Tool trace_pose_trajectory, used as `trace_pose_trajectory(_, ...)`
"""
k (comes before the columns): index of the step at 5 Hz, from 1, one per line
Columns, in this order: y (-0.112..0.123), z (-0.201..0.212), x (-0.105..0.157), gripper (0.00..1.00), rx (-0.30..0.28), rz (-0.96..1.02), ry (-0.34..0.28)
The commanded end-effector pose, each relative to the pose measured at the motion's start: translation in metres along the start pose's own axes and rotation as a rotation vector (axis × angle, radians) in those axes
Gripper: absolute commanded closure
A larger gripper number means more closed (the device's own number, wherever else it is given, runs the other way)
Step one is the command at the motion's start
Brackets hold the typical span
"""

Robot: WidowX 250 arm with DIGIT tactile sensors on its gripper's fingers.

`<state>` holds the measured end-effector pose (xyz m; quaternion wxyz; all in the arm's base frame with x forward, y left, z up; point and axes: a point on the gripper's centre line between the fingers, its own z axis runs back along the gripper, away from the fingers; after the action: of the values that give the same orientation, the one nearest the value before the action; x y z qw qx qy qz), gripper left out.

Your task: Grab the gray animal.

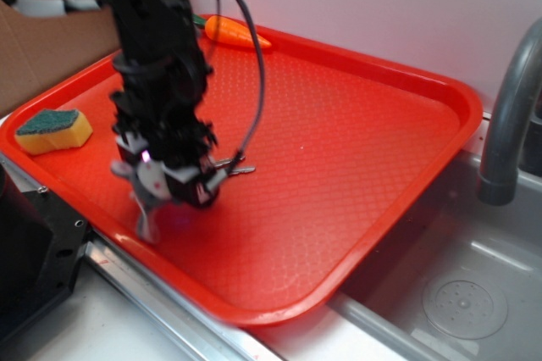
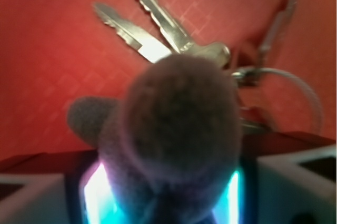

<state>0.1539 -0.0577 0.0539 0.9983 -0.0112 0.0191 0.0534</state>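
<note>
Red plastic makes up the one big tray (image 1: pixel 356 149) in the exterior view, and it sits beside a gray sink (image 1: pixel 474 293) with one curved gray tap (image 1: pixel 508 124). On the tray lie one yellow sponge with a green top (image 1: pixel 55 130) near the left rim and one orange toy carrot (image 1: pixel 235 32) at the far rim. The black robot arm reaches down over the left part of the tray. Its tool (image 1: pixel 165 179) is closed on the small gray plush mouse with a white face (image 1: pixel 151 181), whose pale string hangs below. A bunch of silver metal keys (image 1: pixel 233 166) pokes out just beside the tool.

In the wrist view the gray plush mouse (image 2: pixel 179 145) fills the middle, pinched between the two tool fingers (image 2: pixel 37 197) at the bottom corners. One round gray ear sticks out to the left. Behind the mouse, three keys (image 2: pixel 158 34) can be counted on one wire ring (image 2: pixel 295 84), lying on the red tray (image 2: pixel 47 66).
</note>
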Motion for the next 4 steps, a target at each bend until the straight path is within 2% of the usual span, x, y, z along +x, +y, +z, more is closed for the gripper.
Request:
trace_pose_trajectory(1, 0.058, 0.108, 0.038, 1.0, -0.102, 0.014, -0.204)
trace_pose_trajectory(2, 0.074, 0.161, 0.051, 1.0, -0.095, 0.022, -0.307)
trace_pose_trajectory(4, 0.077, 0.191, 0.063, 1.0, -0.083, 0.055, -0.346)
